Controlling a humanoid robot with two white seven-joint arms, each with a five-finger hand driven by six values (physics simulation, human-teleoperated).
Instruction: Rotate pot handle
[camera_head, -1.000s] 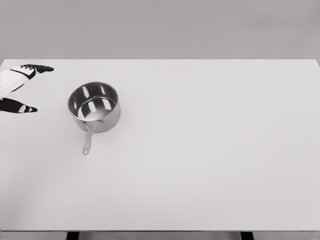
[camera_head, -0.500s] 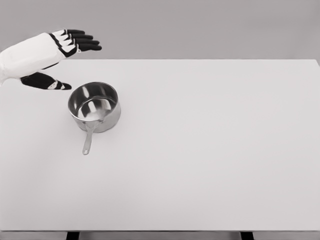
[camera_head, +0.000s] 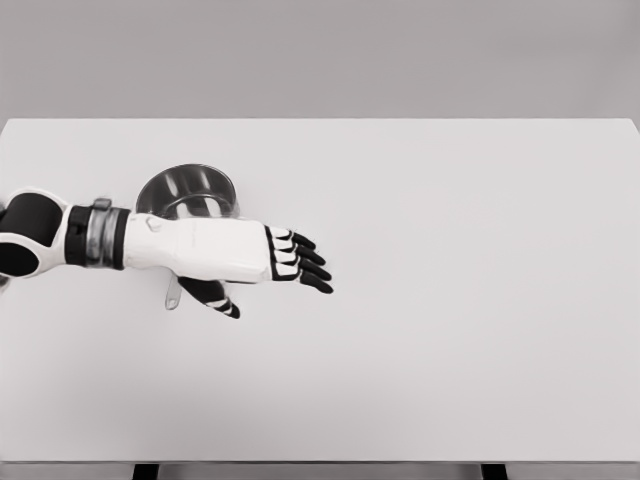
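Nearest to us, in the lower left part of the frame, we see the tip of the pot's handle (camera_head: 173, 297), a slim metal bar poking out below the left forearm and pointing toward the bottom edge with a slight lean to the left. Its long axis runs from that tip up toward the pot body, though most of its length is hidden under the arm.

Just above it, the left hand (camera_head: 240, 255) stretches across from the left edge, palm down, its black-tipped fingers (camera_head: 305, 262) extended and loosely spread toward the right, the thumb (camera_head: 217, 297) angled downward beside the handle tip. We see it holding nothing; whether it touches the handle, we cannot tell.

Farther back, the pot (camera_head: 187, 190) sits on the white worktop (camera_head: 450, 300) in the left third of the frame, a round shiny steel saucepan with an open top. Its near rim and front wall are covered by the wrist and hand; only the far rim and inner wall show.
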